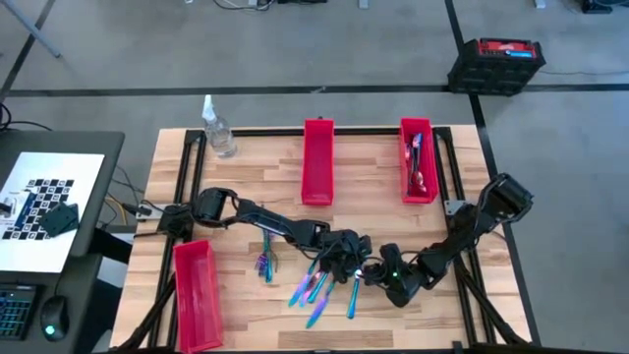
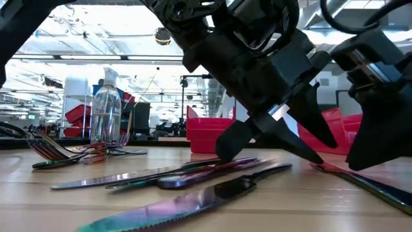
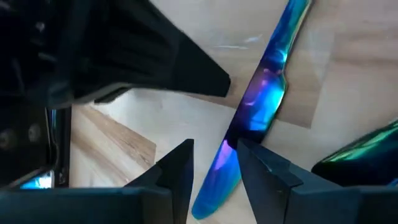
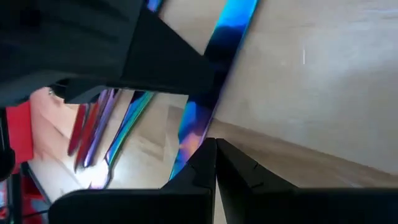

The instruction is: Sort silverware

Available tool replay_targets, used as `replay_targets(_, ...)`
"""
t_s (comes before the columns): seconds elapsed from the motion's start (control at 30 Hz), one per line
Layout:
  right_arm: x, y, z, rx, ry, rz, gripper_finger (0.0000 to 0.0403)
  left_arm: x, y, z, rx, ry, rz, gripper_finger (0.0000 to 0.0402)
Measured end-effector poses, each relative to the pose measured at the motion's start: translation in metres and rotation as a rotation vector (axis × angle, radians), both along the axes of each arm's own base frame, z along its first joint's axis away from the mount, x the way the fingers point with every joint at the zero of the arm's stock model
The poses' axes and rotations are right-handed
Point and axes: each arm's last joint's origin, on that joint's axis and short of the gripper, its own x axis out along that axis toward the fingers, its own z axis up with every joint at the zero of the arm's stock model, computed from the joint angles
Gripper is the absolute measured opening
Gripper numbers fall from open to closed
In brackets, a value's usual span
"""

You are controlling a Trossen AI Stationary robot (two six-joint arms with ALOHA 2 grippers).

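At about 5 o'clock on the table (image 1: 246,167), loose silverware (image 1: 316,287) is worked: left gripper (image 3: 214,168) is spread narrowly astride a knife (image 3: 264,102) for pickup, right gripper (image 4: 216,163) pinched together, holding nothing seen.

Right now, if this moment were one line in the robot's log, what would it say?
left end effector: open, straddling knife on table | right end effector: shut, beside it | red bin: holds some silverware | more pieces loose on table
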Motion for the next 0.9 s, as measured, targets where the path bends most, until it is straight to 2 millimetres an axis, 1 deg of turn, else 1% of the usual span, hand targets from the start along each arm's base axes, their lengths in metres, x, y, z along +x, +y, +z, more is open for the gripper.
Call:
replay_targets(0.07,0.0,-0.003,0.001,-0.013,0.012,0.014,0.0,0.0,0.001,0.004,0.004,-0.007,0.024,0.0111)
replay_targets(0.17,0.0,-0.003,0.001,-0.023,0.017,0.025,0.0,-0.001,0.002,0.007,-0.034,0.001,0.11,0.011)
replay_targets(0.27,-0.001,-0.001,0.001,-0.029,0.019,0.036,0.0,-0.006,0.007,0.007,-0.075,0.069,0.196,0.0109)
replay_targets(0.37,-0.003,0.001,0.001,-0.046,0.024,0.061,0.0,-0.013,0.01,0.006,-0.058,0.154,0.247,0.0109)
replay_targets(0.43,-0.003,0.001,0.001,-0.056,0.026,0.072,0.0,-0.017,0.011,0.014,-0.072,0.165,0.292,0.0109)
replay_targets(0.5,-0.003,0.001,0.0,-0.065,0.028,0.082,0.0,-0.019,0.013,0.027,-0.118,0.15,0.352,0.0109)
replay_targets(0.57,-0.004,0.001,0.0,-0.078,0.032,0.095,0.0,-0.021,0.013,0.042,-0.201,0.117,0.426,0.0109)
replay_targets(0.63,-0.004,0.001,0.001,-0.094,0.034,0.115,0.0,-0.025,0.015,0.069,-0.34,0.079,0.535,0.0109)
replay_targets(0.7,-0.004,0.001,0.002,-0.125,0.039,0.155,0.0,-0.032,0.015,0.094,-0.523,0.096,0.618,0.0109)
replay_targets(0.77,-0.003,0.0,0.003,-0.178,0.043,0.221,0.0,-0.037,0.014,0.105,-0.672,0.149,0.656,0.0109)
replay_targets(0.9,0.01,-0.002,0.008,-0.28,0.001,0.43,0.0,-0.039,0.01,0.103,-0.872,0.274,0.712,0.0109)
